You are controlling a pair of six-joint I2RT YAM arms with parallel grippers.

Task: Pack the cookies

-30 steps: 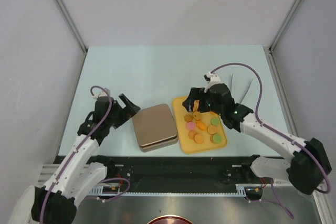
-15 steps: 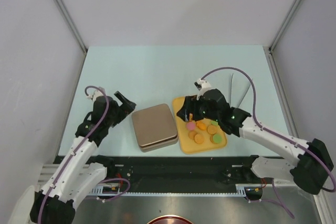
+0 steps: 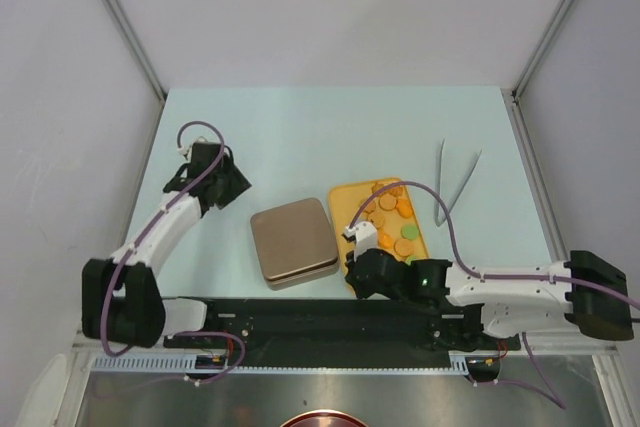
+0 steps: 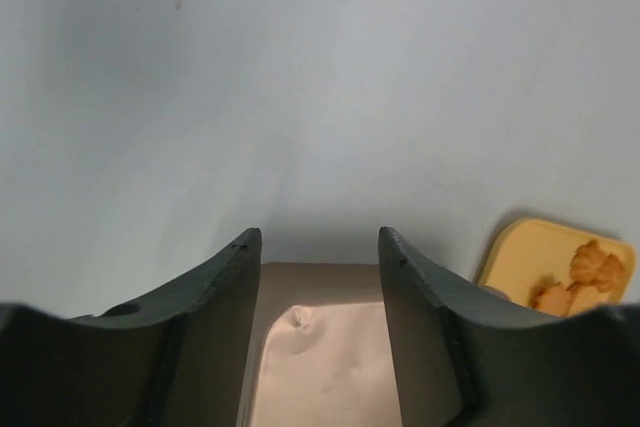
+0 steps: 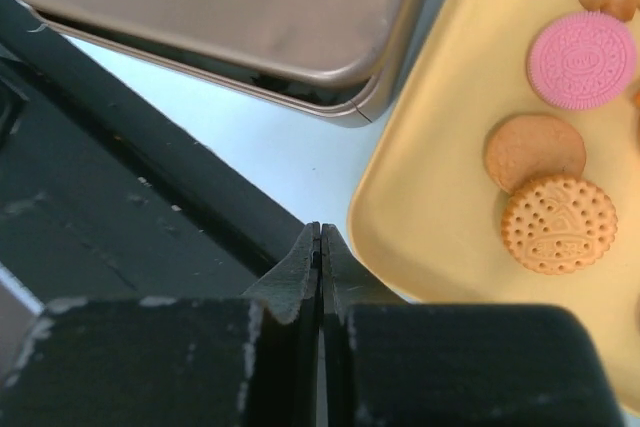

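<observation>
Pale tabletop (image 3: 300,132), seen from overhead. The cookies (image 3: 392,215) lie loose on a yellow tray (image 3: 338,202) right of centre. They are mostly orange-tan and bunched toward the tray's upper half. A closed brown tin (image 3: 293,241) sits just left of the tray, with a thin strip of tabletop between them. Metal tweezers (image 3: 455,182) lie further right, apart from the tray. The left hand (image 3: 236,185) hangs to the upper left of the tin, not touching it. In its wrist view the fingers (image 4: 215,317) stand apart, released, with nothing between them. The tin shows below them, and a tray corner with two flower-edged cookies sits at lower right. The right hand (image 3: 354,282) is low at the tray's lower left corner, near the black rail (image 3: 300,312). In its wrist view the fingers (image 5: 300,272) are pressed flat together, clenched on nothing, with their tips just beside the tray's edge. At the right of that view a pink cookie (image 5: 582,59) lies flat on the tray. Below it, two round tan cookies (image 5: 535,150) touch each other.
</observation>
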